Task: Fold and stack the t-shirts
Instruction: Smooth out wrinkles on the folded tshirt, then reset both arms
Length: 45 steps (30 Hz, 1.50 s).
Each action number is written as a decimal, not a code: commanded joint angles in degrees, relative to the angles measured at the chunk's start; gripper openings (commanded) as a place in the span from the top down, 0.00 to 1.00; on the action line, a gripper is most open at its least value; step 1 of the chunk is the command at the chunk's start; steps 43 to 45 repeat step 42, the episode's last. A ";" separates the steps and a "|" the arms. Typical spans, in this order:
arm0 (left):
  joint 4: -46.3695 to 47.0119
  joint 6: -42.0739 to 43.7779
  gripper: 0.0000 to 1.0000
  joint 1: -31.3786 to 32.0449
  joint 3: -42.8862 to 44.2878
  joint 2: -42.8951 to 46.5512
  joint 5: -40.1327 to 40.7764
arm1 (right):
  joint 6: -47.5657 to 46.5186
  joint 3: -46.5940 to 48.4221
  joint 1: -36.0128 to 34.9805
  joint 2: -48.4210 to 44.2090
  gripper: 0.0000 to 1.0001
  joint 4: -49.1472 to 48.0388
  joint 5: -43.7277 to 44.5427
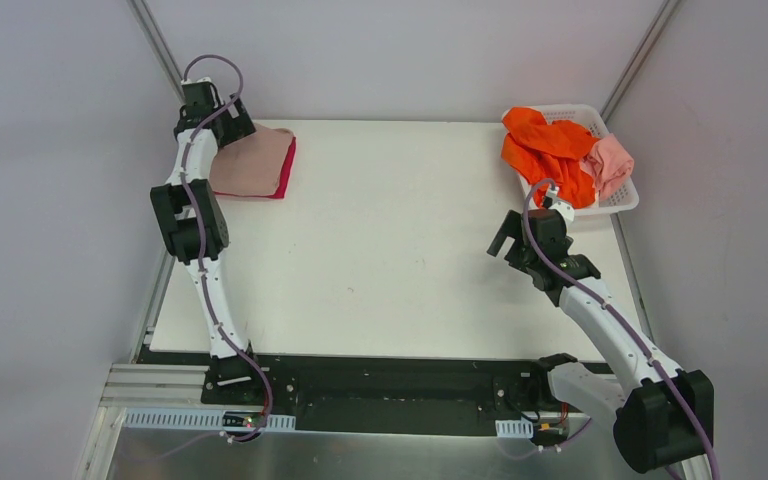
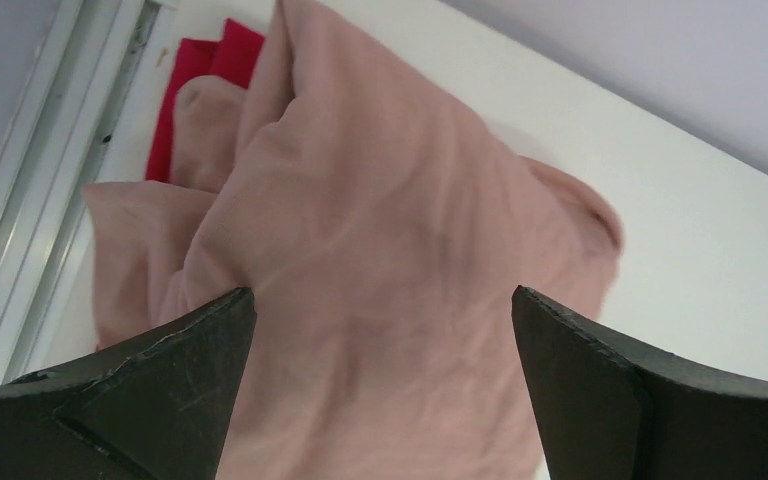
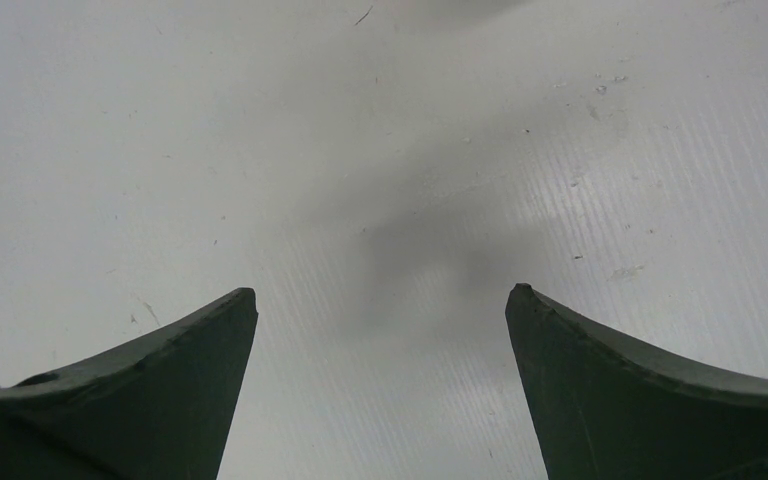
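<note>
A folded dusty-pink t-shirt (image 1: 252, 162) lies on a folded crimson t-shirt (image 1: 286, 172) at the table's far left. My left gripper (image 1: 222, 128) hovers over the pink shirt's left edge, open and empty. In the left wrist view the pink cloth (image 2: 380, 260) fills the gap between the spread jaws, with the crimson shirt (image 2: 195, 90) showing beyond it. A bright orange t-shirt (image 1: 548, 152) and a salmon-pink t-shirt (image 1: 612, 165) lie bunched in the basket. My right gripper (image 1: 502, 240) is open and empty above bare table (image 3: 380, 200), front-left of the basket.
A white lattice basket (image 1: 620, 203) stands at the table's far right corner. Grey walls enclose the table on three sides. A metal rail (image 1: 155, 290) runs along the table's left edge.
</note>
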<state>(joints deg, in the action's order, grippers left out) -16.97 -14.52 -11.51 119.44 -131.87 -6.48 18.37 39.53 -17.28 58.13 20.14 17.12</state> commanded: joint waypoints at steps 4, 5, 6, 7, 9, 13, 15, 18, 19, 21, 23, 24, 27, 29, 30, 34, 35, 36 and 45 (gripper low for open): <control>0.83 -1.81 0.01 -1.63 2.54 -1.50 -1.14 | -0.35 1.50 0.10 -0.30 0.00 -0.79 0.96; 1.13 -2.20 0.01 -1.81 2.58 -1.99 -1.43 | -0.35 1.46 0.07 -0.26 0.00 -0.79 0.96; 1.28 -2.44 0.01 -1.99 2.76 -2.56 -1.64 | -0.31 1.55 0.08 -0.27 0.00 -0.74 1.02; 1.44 -2.62 0.01 -2.10 2.89 -3.15 -2.14 | -0.35 1.53 0.07 -0.36 0.00 -0.72 1.06; 1.75 -2.70 0.01 -2.18 2.99 -4.10 -2.59 | -0.35 1.59 0.05 -0.46 0.00 -0.75 1.02; 1.29 -2.86 0.01 -2.16 3.17 -2.98 -1.01 | -0.34 2.19 0.06 -0.52 0.00 -0.21 0.52; 0.71 -3.58 0.01 -2.16 2.81 0.64 0.05 | 0.13 2.95 0.05 -0.91 0.01 0.83 0.33; -0.67 -3.42 0.01 -1.66 1.84 8.97 4.94 | 1.05 3.79 0.11 -2.58 0.00 2.68 1.36; -1.45 -3.04 0.01 -1.53 1.32 12.34 6.86 | 1.22 3.89 0.12 -3.48 0.00 2.87 1.54; -2.66 -2.62 0.01 -1.50 -1.53 19.36 8.70 | 1.31 3.54 0.10 -5.49 0.00 3.27 1.70; -3.02 -3.03 0.01 -1.37 -6.84 26.78 9.35 | 1.91 2.82 0.11 -7.83 0.00 4.06 1.73; -3.40 -3.42 0.01 -1.22 -9.43 30.41 9.27 | 2.28 2.14 0.06 -9.15 0.00 4.05 1.97; -5.29 -6.19 0.01 0.41 -20.47 41.14 8.42 | 3.42 -0.02 0.05 -13.75 0.00 4.46 2.48; -6.52 -8.46 0.01 4.19 -30.20 49.14 9.49 | 3.90 -1.28 0.06 -16.52 0.00 4.36 2.93; -6.64 -9.72 0.01 6.98 -35.69 53.19 11.00 | 4.30 -1.99 0.07 -17.79 0.00 4.18 3.56; -6.34 -15.76 0.01 20.84 -58.09 70.42 19.03 | 8.66 -4.45 0.10 -21.81 0.00 4.17 6.63; -6.20 -18.56 0.01 23.23 -62.95 73.68 19.78 | 9.20 -4.93 0.05 -22.55 0.00 4.20 6.68; -5.82 -19.89 0.01 24.88 -67.36 76.27 19.57 | 9.68 -5.43 0.09 -23.15 0.00 4.36 6.75; -5.92 -20.66 0.01 26.80 -80.19 86.26 14.69 | 9.23 -6.47 0.05 -24.27 0.00 4.09 6.29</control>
